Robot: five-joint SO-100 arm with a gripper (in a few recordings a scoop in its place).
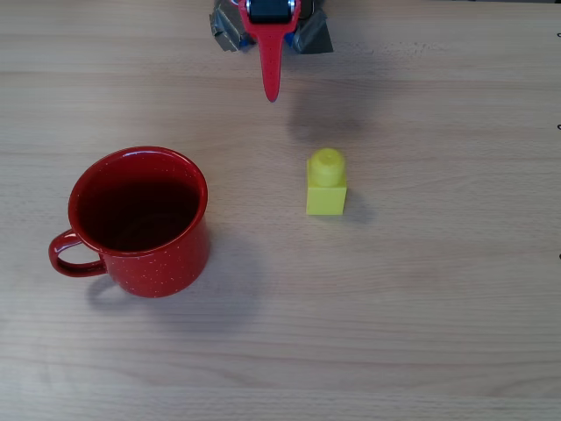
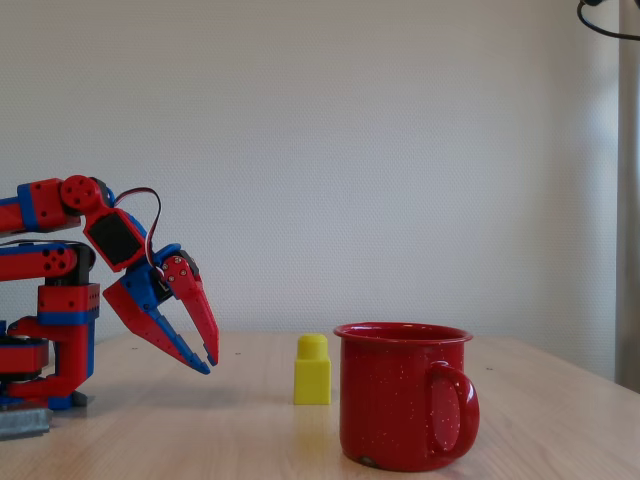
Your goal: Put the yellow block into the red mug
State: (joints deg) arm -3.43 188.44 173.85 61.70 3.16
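The yellow block [image 1: 326, 182] stands upright on the wooden table, stud on top, right of centre in the overhead view. In the fixed view the yellow block [image 2: 312, 371] sits just behind and left of the red mug [image 2: 398, 398]. The red mug [image 1: 138, 221] stands upright at the left in the overhead view, its handle pointing left, and its dark inside looks empty. My gripper [image 1: 272, 91] hangs at the top edge, pointing down toward the table, above and left of the block. In the fixed view my gripper [image 2: 208, 362] hovers just over the table, tips together, holding nothing.
The arm's base and its grey clamps [image 1: 308, 35] sit at the top edge of the table [image 1: 421, 307]. A plain white wall stands behind. A dark cable [image 2: 606, 22] hangs at the top right in the fixed view.
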